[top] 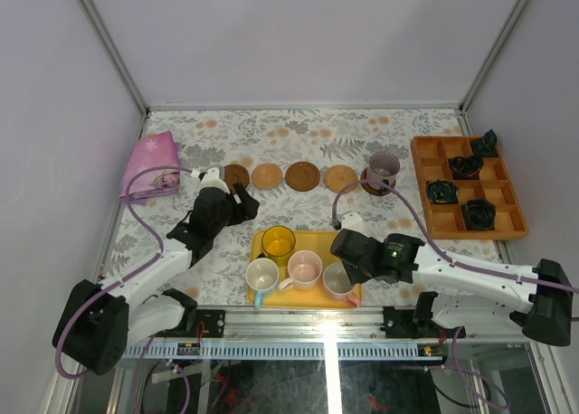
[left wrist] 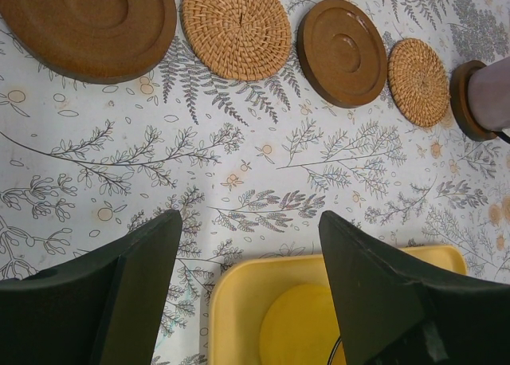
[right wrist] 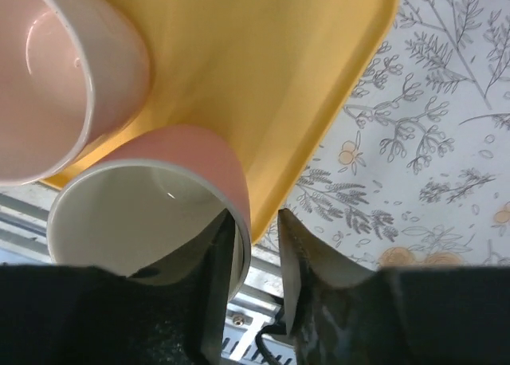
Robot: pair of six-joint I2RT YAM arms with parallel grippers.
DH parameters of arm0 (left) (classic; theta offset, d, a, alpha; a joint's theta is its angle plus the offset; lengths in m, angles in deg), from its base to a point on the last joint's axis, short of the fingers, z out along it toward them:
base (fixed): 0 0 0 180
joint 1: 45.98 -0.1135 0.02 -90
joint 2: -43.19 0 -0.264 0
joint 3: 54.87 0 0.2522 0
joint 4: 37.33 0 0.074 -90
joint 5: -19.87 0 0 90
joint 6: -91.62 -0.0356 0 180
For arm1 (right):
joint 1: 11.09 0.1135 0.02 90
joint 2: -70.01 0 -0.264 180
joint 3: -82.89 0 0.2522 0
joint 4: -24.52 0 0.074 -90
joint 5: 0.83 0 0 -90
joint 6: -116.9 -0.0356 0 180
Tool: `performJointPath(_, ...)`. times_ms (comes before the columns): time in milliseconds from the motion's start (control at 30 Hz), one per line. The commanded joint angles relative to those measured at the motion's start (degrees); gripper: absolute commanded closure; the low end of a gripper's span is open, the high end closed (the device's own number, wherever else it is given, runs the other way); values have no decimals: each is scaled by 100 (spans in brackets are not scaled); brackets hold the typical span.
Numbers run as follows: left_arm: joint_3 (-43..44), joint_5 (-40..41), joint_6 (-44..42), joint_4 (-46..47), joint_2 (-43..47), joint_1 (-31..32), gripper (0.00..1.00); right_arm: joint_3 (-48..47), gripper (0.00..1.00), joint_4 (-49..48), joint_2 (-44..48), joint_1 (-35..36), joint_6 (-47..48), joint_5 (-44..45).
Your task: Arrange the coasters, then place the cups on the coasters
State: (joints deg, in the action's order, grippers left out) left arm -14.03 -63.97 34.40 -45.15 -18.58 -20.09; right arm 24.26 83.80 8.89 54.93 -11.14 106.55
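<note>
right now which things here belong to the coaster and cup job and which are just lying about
Job: five coasters, grey-purple cup, four other cups.
Lying about: yellow tray, pink cloth, orange divided box, black ring objects.

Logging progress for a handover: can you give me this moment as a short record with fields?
coasters: five in a row beyond the yellow tray
cups placed: one, the grey-purple cup on the rightmost coaster
cups on tray: four
left gripper: jaws open, empty
right gripper: jaws straddle the wall of the right-hand pink cup; grip unclear
</note>
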Motion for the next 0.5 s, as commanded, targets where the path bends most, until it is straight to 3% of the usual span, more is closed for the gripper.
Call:
performJointPath(0,-59,14,5,85,58,39,30,-299,73,-154,-227,34,-28,389)
performJointPath(100,-61,28,-8,91,24,38,30,-344,96,-213,-343,36,-44,515)
performJointPath(133,-62,26,-8,96,7,39,30,-374,100,-208,-371,34,-56,577)
performJointPath(467,-79,-29,-25,230,-200,31,30,-686,100,-321,-614,29,-437,1841)
